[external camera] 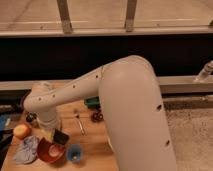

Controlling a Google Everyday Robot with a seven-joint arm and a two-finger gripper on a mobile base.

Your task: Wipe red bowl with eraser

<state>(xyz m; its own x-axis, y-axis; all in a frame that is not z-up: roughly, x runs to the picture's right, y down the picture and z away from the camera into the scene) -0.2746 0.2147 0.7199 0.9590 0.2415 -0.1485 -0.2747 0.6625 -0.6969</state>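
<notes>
The red bowl (49,151) sits on the wooden table (95,137) near its front left, with something pale inside it. My white arm reaches from the right across the table to the left, and its wrist turns down just behind the bowl. My gripper (56,133) hangs there, right above the bowl's back rim. A dark, tilted block (61,136), which may be the eraser, is at the gripper's tip against the bowl's back right rim. I cannot tell whether the gripper holds it.
An orange fruit (21,131) and a crumpled grey-blue cloth (26,149) lie left of the bowl. A small blue cup (75,153) stands to its right. A metal utensil (79,122), a green object (92,102) and a dark round thing (96,116) lie behind, under my arm.
</notes>
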